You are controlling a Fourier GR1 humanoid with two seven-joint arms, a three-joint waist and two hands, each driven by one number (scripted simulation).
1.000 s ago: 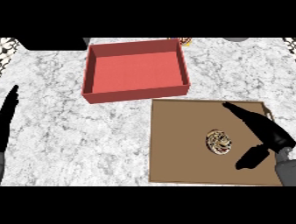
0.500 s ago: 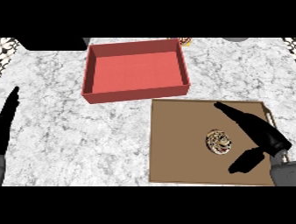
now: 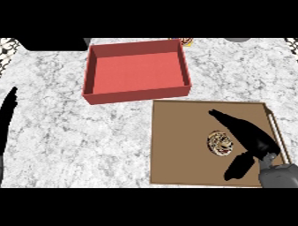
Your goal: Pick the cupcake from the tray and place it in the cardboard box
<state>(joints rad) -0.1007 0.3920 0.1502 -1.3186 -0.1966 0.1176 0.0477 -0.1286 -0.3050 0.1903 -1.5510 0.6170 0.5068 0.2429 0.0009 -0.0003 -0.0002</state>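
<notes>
Cupcake [image 3: 220, 143] sits on my brown tray [image 3: 177, 145], beside my right hand [image 3: 246, 134], fingers released; I should curl around it squarely before lifting toward the red box [image 3: 137, 70].

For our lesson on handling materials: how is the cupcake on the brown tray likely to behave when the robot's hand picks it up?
The cupcake looks small beside the right hand, so it is probably light. Its patterned top suggests soft icing that may smear or crush if squeezed. It sits alone on the flat tray, so a sideways nudge would likely slide or tip it.
</notes>
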